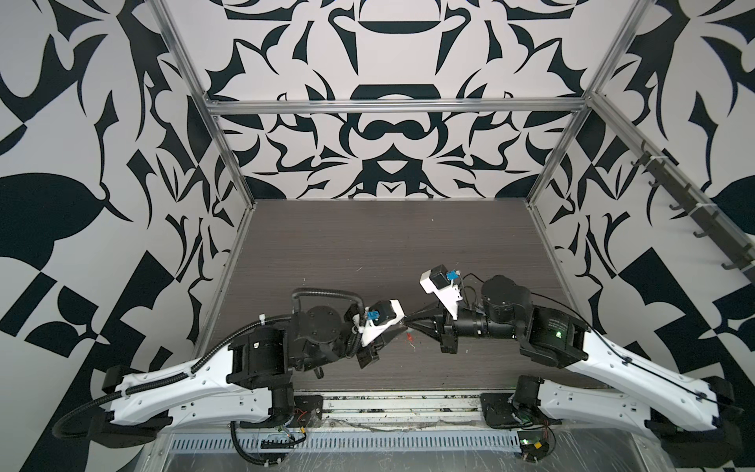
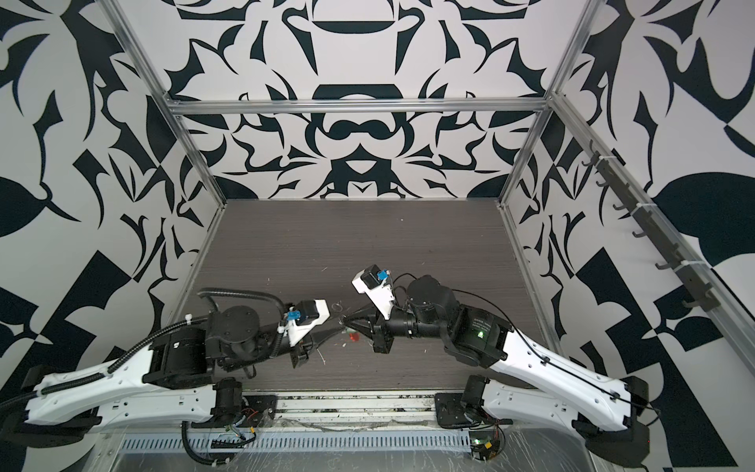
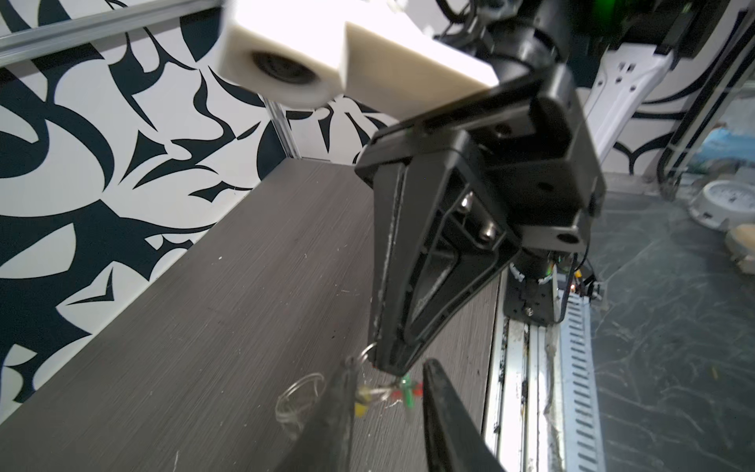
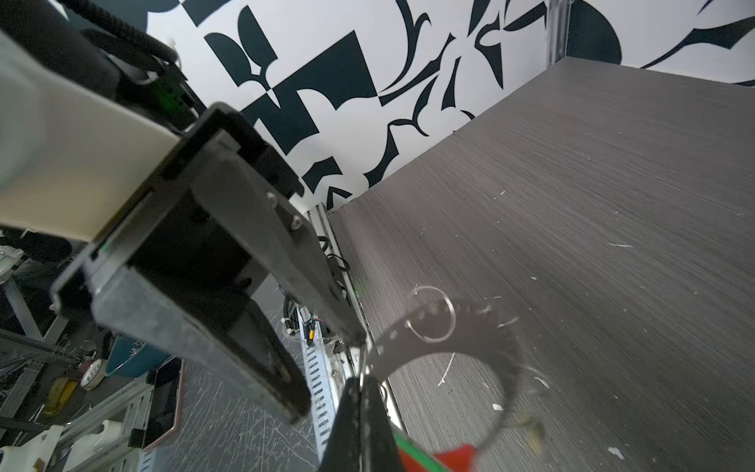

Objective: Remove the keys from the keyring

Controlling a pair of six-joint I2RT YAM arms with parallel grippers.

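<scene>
Closest to my right wrist lens stood my right pincer (image 4: pixel 361 384), its two black fingertips pressed together on the thin grey metal of the keyring (image 4: pixel 506 367). From that clamp the hoop curved away as a flat, blurred band and came round to its red plastic section (image 4: pixel 457 453). A small wire ring (image 4: pixel 433 314) showed sharp across the band; I could not tell whether it hung on the hoop or lay on the surface.

My left pincer (image 4: pixel 327 374) faced the right one tip to tip, its jaws apart. Between its matte, wedge-shaped fingers (image 3: pixel 335 417) hung the keys (image 3: pixel 380 393) — small glints of metal, one with a yellow tag (image 3: pixel 360 408) just beside one finger, one with a green tag (image 3: pixel 406 386) nearer the middle of the gap. Whether either finger touched them I could not tell.

All of this sat near the front edge of the surface (image 1: pixel 367 245), about midway between its left and right edges. That surface was dark grey with a fine straight grain, marked with white flecks (image 4: pixel 447 367) and scratches. Walls (image 1: pixel 388 61) printed with bold black shapes on white closed three sides, framed by ribbed aluminium rails (image 1: pixel 392 107). A slotted pale tray (image 1: pixel 339 443) ran along the front below the surface — and a dark hook rail (image 1: pixel 694 212) slanted down the right wall.
</scene>
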